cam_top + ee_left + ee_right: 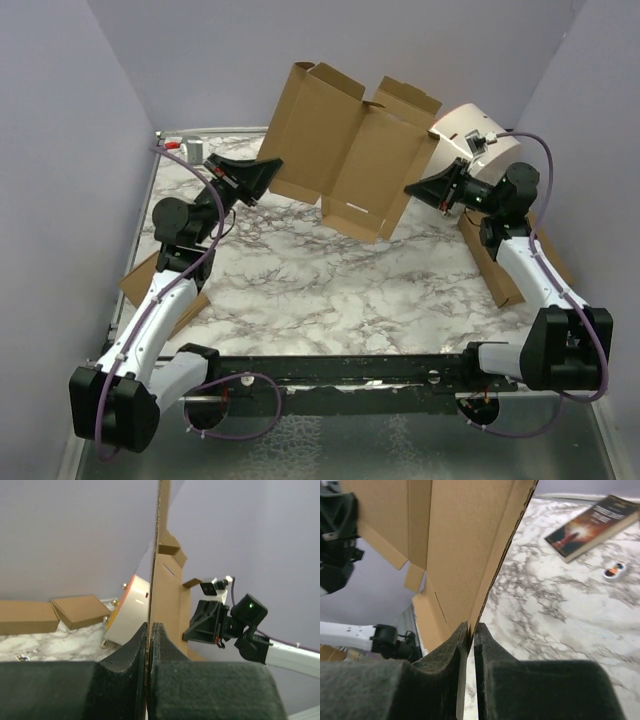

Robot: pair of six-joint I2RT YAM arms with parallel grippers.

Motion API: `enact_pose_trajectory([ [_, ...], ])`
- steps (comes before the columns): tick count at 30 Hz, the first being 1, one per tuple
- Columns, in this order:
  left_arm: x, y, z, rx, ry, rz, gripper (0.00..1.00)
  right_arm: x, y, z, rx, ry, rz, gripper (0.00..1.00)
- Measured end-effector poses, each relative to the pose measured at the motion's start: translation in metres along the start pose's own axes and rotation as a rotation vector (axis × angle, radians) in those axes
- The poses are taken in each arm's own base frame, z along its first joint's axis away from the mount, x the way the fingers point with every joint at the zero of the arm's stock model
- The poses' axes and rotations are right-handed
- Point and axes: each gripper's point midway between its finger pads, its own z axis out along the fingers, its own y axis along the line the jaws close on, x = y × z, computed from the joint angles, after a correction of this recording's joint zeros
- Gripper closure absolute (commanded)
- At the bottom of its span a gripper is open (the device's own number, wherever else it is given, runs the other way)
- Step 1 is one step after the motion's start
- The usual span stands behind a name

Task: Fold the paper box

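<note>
The paper box (350, 150) hangs above the far side of the marble table (330, 285), only partly opened out and pinched at opposite edges by the left gripper (266, 172) and right gripper (412, 188), with its panels and flaps still bent at angles.

Setting: robot-manipulation lab cell | Enclosure: plain lavender walls (60, 120) close three sides of the table (330, 290) | Surface: marble-patterned top | Rig: left arm (165, 300) and right arm (530, 270) bolted to a black rail (340, 368) at the near edge | Wiring: exposed purple cables (279, 402) | Props: a book (592, 525).
</note>
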Motion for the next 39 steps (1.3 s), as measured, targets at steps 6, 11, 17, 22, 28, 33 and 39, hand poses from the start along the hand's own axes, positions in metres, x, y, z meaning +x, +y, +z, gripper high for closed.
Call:
enact_pose_trajectory([
  [6,0.044,0.011,0.015,-0.097,0.072,0.07,1.0,0.016,-0.034,0.004,0.19,0.035,0.054,0.94],
  [11,0.08,0.026,0.02,-0.21,0.136,0.133,1.0,0.033,-0.059,0.006,0.353,0.088,0.091,0.98],
  [17,0.124,0.05,0.018,-0.335,0.239,0.199,1.0,0.065,-0.091,0.007,0.529,0.184,0.126,0.99],
  [22,0.16,0.065,0.009,-0.373,0.327,0.197,1.0,0.107,-0.125,-0.005,0.699,0.296,0.169,0.99],
  [28,0.207,0.081,-0.008,-0.4,0.437,0.142,1.0,0.16,-0.156,-0.02,0.853,0.45,0.201,0.99],
  [33,0.233,0.085,-0.016,-0.405,0.501,0.108,1.0,0.188,-0.164,-0.024,0.891,0.539,0.232,0.96],
  [39,0.242,0.09,-0.02,-0.417,0.523,0.101,1.0,0.192,-0.165,-0.022,0.889,0.552,0.237,0.91],
])
